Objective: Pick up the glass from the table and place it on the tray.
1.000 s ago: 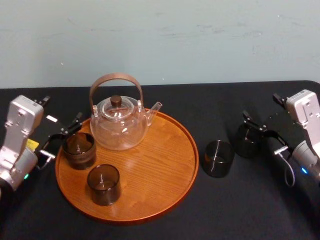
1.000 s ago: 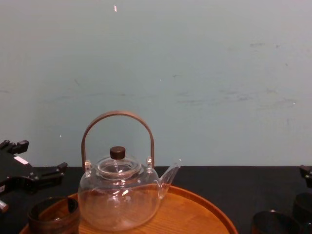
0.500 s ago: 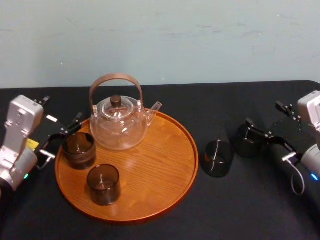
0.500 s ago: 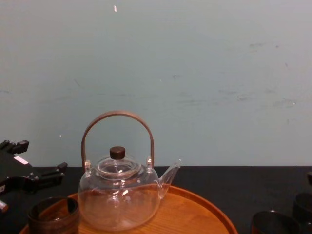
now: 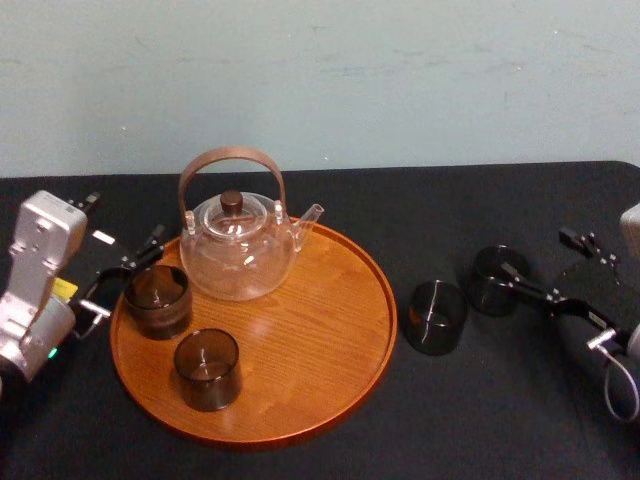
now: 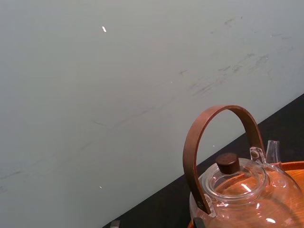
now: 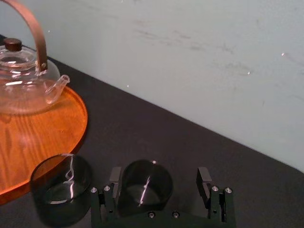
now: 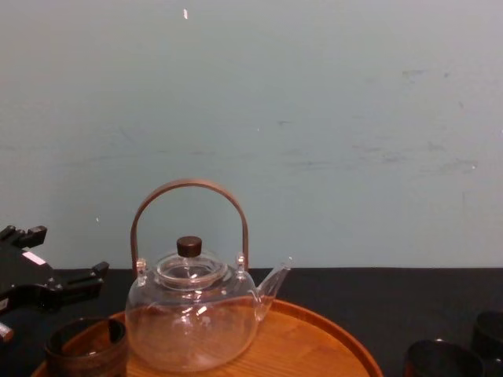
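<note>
The fingers [image 7: 204,181] of the right gripper [image 7: 159,173] were spread wide and low over the table [image 5: 440,420], with nothing clamped. The glass [image 7: 142,187] stood upright between them, close beside one finger and clear of the other. A rear glass [image 5: 157,300] and a front glass [image 5: 207,368] were already seated on the tray [image 5: 330,380] near the teapot [image 5: 238,250]. The glass between the fingers and a second glass [image 7: 59,187] just beside it were not yet transferred, so the task was judged about half complete, with the grasp not yet made. The left gripper [image 5: 128,278] was parked at the tray's left edge, fingers apart.
</note>
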Robot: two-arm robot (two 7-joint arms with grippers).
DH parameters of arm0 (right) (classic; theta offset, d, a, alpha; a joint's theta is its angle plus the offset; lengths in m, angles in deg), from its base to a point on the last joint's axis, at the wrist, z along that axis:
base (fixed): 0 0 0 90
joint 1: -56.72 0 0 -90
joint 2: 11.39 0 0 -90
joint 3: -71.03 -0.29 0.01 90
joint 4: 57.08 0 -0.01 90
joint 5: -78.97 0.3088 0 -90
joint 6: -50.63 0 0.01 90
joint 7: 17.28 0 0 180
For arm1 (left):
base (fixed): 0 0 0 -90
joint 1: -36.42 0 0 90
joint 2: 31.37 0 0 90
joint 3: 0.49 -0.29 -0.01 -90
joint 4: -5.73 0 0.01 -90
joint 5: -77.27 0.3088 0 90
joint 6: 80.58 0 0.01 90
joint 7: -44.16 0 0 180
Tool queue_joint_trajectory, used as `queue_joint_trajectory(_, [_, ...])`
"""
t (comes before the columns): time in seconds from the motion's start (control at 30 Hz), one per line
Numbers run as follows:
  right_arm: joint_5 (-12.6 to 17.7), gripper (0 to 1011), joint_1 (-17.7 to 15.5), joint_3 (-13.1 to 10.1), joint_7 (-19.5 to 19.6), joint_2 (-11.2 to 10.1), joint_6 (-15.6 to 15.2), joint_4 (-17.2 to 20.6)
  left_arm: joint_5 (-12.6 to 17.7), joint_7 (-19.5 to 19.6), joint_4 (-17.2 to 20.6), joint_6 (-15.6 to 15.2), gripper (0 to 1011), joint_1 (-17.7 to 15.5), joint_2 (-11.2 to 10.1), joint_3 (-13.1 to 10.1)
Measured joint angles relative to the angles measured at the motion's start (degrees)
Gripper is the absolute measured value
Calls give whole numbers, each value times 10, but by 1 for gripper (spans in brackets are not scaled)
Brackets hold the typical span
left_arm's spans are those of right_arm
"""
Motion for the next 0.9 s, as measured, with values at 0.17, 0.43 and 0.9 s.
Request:
queue_joint_trajectory(0.17, [8,1002,-19,-11,-9,-7,-18,16,0,0,0,0,1001,0,0,0])
queue_joint_trajectory(0.43, [10,1002,-39,-20,-29,-15,-40,30,0,0,0,0,1001,0,0,0])
queue_joint_trajectory(0.9, [5,1002,-32,-29,-46,9,-77,14,0,0,0,0,1002,0,0,0])
